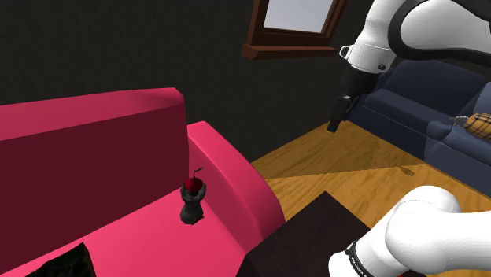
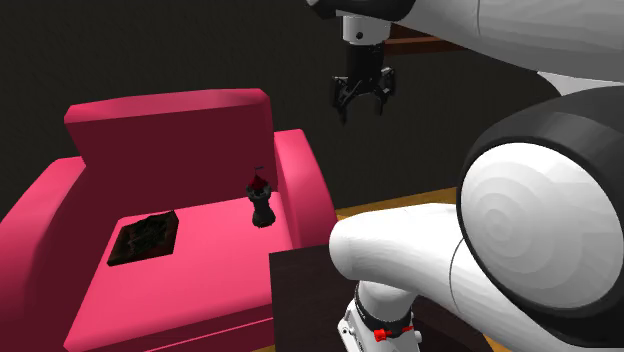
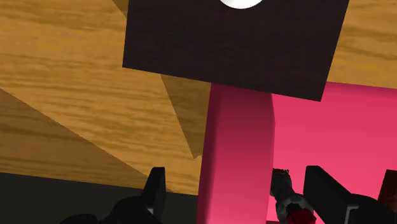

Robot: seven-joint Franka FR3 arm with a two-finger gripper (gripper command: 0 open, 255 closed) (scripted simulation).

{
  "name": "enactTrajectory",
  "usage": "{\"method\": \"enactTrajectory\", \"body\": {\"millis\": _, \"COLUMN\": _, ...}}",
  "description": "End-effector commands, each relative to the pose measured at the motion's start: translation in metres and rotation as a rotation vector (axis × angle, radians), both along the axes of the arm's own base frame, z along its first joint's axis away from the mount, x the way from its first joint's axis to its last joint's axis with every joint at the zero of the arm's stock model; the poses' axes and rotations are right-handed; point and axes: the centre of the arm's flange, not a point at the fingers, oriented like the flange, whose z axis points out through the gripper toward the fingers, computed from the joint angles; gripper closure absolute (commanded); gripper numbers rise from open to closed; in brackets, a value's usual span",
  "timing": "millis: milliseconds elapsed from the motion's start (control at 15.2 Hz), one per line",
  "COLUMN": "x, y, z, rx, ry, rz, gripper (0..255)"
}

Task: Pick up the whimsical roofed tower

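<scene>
At the lower left of the shoulder view, a flat dark patch [image 1: 71,264] lies on the seat of a pink armchair [image 1: 118,142]. I cannot make out what the patch is. To its right, near the middle of the frame, the roofed tower [image 1: 192,201] stands upright on the same seat. It has a dark body and a red top, and it sits just beside the armrest [image 1: 236,181] on the frame's right side of the chair. Right of the armrest comes the dark box of my stand [image 1: 303,236], with wooden floor [image 1: 330,165] behind it. A framed window [image 1: 291,27] sits at the top of the frame.

My hand [image 1: 337,116] hangs in the upper right, above the floor and well apart from the tower. A navy sofa [image 1: 417,110] stands behind it, with a striped cushion [image 1: 476,123] at the right edge.

In the second exterior view, the patch [image 2: 145,238] is left of centre and the tower [image 2: 259,200] is further right. My hand [image 2: 362,105] is high above the armrest.

In the wrist view, my fingers [image 3: 156,191] stand wide apart with nothing between them. The tower [image 3: 289,200] shows on the pink seat, close beside one finger.
</scene>
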Motion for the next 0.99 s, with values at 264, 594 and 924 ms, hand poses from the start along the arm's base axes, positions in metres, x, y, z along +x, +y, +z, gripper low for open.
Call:
{"method": "enactTrajectory", "body": {"millis": 264, "x": 0.039, "y": -0.001, "z": -0.032, "rx": 0.019, "ry": -0.006, "rz": 0.150, "gripper": 0}}
{"method": "enactTrajectory", "body": {"millis": 594, "x": 0.088, "y": 0.006, "z": -0.073, "rx": 0.042, "ry": -0.013, "rz": 0.338, "gripper": 0}}
{"method": "enactTrajectory", "body": {"millis": 924, "x": 0.135, "y": 0.024, "z": -0.112, "rx": 0.066, "ry": -0.020, "rz": 0.526, "gripper": 0}}
